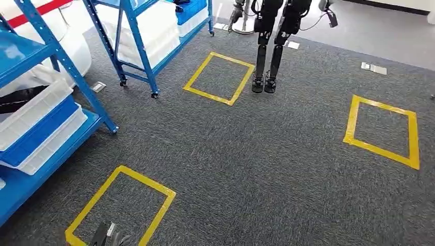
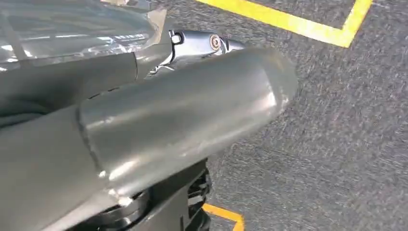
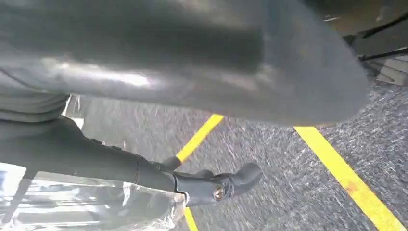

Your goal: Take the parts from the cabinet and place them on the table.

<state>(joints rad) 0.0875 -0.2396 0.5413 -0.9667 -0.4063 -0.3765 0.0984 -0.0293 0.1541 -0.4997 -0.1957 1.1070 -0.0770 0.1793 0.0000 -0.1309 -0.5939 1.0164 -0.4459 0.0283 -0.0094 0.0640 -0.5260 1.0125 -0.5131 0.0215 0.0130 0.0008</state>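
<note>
A clear plastic bag [image 3: 91,207], crinkled and shiny, lay against the dark fingers [image 3: 211,185] of the right hand [image 3: 144,168], and the same kind of clear film [image 2: 72,29] showed beside the left hand [image 2: 159,125]; I could not make out what parts were inside, nor say for sure whether either hand was closed on the bag or only resting against it. By the look of it the bag would be light, soft and slippery, best taken by pinching a fold of film or cradled from underneath. Both hands hung low over the grey carpet [image 1: 267,154], near squares of yellow tape [image 1: 120,205]. To the left stood the blue shelving [image 1: 31,133] with white trays [image 1: 36,110] stacked at its lower level. Another robot's legs [image 1: 269,56] stood at the far side of the floor.
</note>
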